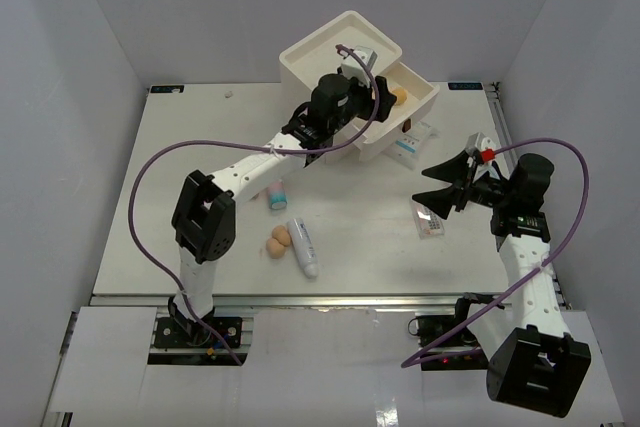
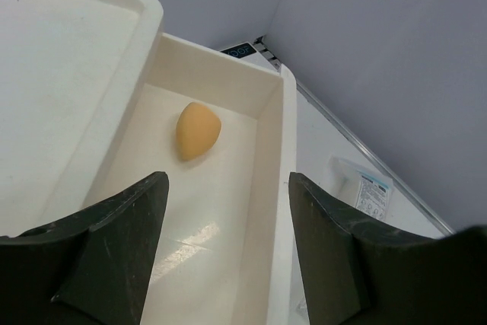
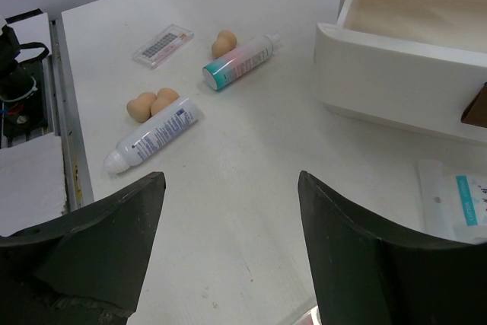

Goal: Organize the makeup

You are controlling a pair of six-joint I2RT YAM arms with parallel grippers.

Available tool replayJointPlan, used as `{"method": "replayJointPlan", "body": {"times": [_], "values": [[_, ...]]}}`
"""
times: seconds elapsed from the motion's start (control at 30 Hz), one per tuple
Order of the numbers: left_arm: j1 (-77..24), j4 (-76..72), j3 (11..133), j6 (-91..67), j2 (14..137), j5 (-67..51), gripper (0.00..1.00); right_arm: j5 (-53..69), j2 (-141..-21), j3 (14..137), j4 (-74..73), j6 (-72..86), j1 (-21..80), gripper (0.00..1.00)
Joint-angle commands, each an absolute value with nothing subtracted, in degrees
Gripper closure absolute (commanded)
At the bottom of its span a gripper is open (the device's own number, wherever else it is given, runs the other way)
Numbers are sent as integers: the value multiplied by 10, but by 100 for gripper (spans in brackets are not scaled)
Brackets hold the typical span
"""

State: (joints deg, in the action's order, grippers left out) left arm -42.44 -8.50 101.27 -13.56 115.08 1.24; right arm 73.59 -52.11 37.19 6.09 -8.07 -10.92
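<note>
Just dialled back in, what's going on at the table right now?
The left fingers stand open over the pulled-out drawer, where one tan sponge lies loose. The right fingers are open too, holding nothing above the table. Out on the table lie a pair of sponges, a third sponge, the white tube, the teal-capped tube and a sachet.

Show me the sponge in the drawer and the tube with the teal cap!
sponge (image 2: 198, 131), left wrist view, its rounded middle.
teal-capped tube (image 3: 242, 59), right wrist view, its barrel.
</note>
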Motion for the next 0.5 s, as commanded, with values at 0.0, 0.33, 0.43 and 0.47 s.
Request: {"method": "replayJointPlan", "body": {"times": [0.0,0.33,0.43,0.47], "values": [[-425,-65,1010,-131,1065,-9,25,790,-523,365,65,-108,-108,23],[-386,-56,637,-71,702,7,24,676,-596,445,-217,-442,147,22],[-344,-42,544,-70,617,32,22,584,-648,487,-257,-500,257,21],[-325,-41,517,-68,600,37,22,553,-670,502,-262,-512,294,20]]}}
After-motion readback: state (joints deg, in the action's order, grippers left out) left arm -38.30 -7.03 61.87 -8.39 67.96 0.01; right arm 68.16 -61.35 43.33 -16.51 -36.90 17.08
